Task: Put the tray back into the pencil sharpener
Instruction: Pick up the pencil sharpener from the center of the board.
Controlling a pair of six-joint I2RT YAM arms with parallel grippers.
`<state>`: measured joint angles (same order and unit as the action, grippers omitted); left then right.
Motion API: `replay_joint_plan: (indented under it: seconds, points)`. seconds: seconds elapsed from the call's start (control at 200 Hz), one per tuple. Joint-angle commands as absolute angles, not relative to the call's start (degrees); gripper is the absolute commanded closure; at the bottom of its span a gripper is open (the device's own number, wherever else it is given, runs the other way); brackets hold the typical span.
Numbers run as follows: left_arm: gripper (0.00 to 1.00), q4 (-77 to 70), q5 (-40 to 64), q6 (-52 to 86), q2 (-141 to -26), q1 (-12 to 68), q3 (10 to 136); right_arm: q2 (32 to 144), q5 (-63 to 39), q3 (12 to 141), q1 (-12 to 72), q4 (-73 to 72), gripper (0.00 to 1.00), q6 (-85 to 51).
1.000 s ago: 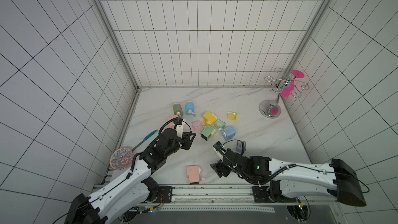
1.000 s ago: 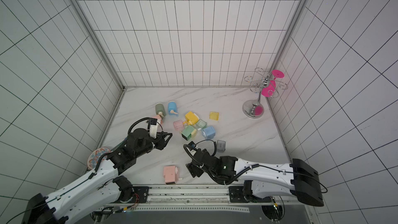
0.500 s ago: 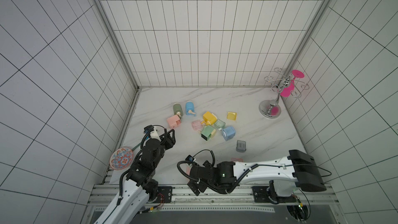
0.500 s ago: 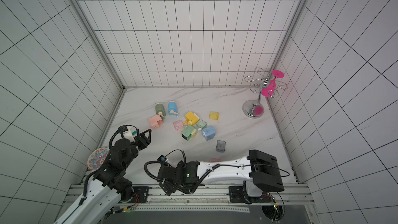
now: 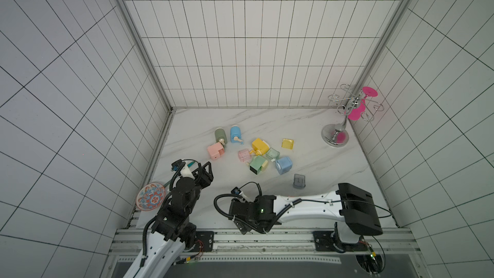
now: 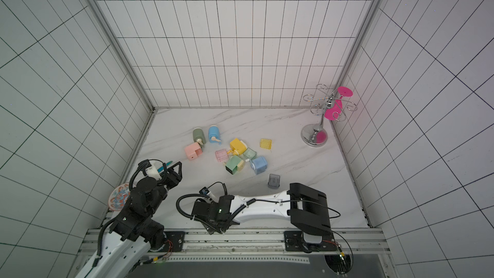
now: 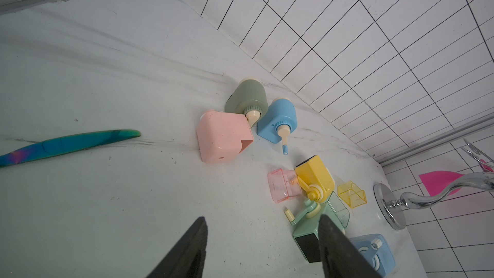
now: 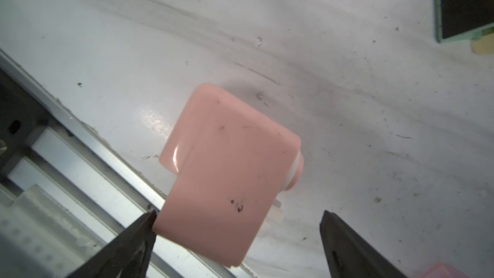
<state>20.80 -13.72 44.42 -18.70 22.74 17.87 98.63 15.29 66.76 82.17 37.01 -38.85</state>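
Note:
A pink pencil sharpener point(image 5: 216, 151) point(image 7: 223, 136) lies at the back left with its slot empty. A clear pink tray point(image 5: 244, 155) point(image 7: 283, 185) lies to its right. My left gripper point(image 5: 203, 168) point(image 7: 262, 217) hangs open and empty, in front of that sharpener and apart from it. A second pink pencil sharpener point(image 8: 230, 172) lies by the front rail, hidden under my right arm in both top views. My right gripper point(image 5: 243, 228) point(image 8: 238, 213) is open around its near end, one fingertip point(image 8: 149, 217) at its corner.
Yellow point(image 5: 259, 145), green point(image 5: 258, 164) and blue point(image 5: 284, 165) sharpeners cluster mid-table with a green tray point(image 5: 272, 153). A yellow tray point(image 5: 287, 143) and a grey tray point(image 5: 298, 181) lie apart. A patterned plate point(image 5: 151, 196), a teal utensil point(image 7: 69, 144) and a glass rack point(image 5: 335, 135) stand at the sides.
My left gripper opened and drew back toward the front left, leaving the pink sharpener. My right arm swung left to the front edge, over the second pink sharpener.

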Motion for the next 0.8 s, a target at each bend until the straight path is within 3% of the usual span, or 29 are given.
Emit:
replay_joint_plan:
  seconds: [0.0, 0.295, 0.475, 0.795]
  points:
    - [0.33, 20.3, -14.2, 43.5, -19.6, 22.5, 19.4, 93.1, 18.7, 61.4, 79.2, 39.7, 0.07, -38.6]
    - [0.33, 15.3, -7.5, 41.2, -23.2, 22.5, 18.4, 86.0, 9.2, 52.1, 78.9, 21.2, 0.14, -20.4]
    - [0.33, 11.7, -1.5, 38.1, -26.0, 22.5, 18.7, 82.1, 5.1, 46.1, 73.2, 17.9, 0.15, -9.6]
    - [0.33, 9.4, 0.0, 37.4, -27.7, 22.5, 19.0, 85.7, 3.4, 43.0, 70.9, 5.7, 0.18, -2.9]
